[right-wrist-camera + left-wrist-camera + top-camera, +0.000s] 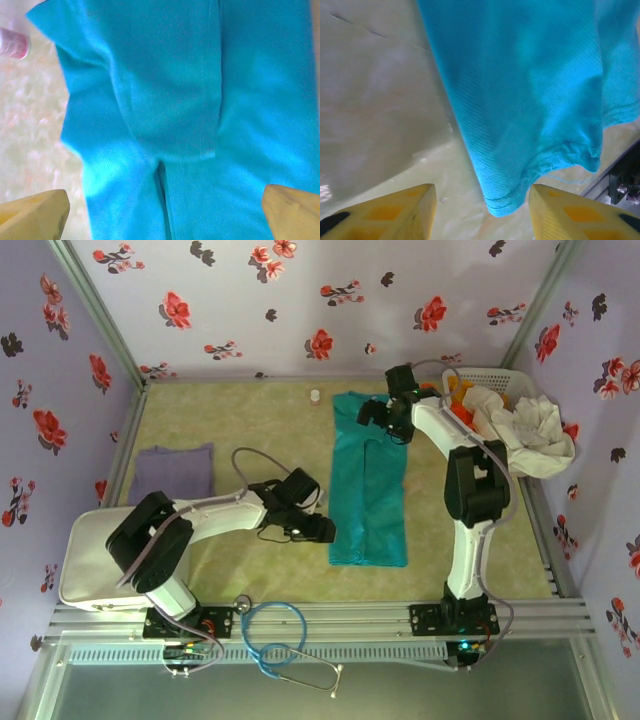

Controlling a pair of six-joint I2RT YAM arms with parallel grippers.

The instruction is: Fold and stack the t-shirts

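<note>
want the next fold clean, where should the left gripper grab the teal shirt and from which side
The teal shirt lies as a long flat strip; its near left corner has a rumpled hem, an edge to pinch. Probably take that corner, coming from the left with the open left gripper.

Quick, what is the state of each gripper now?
Left gripper: open, holding nothing.
Right gripper: open, above the teal t-shirt.
</note>
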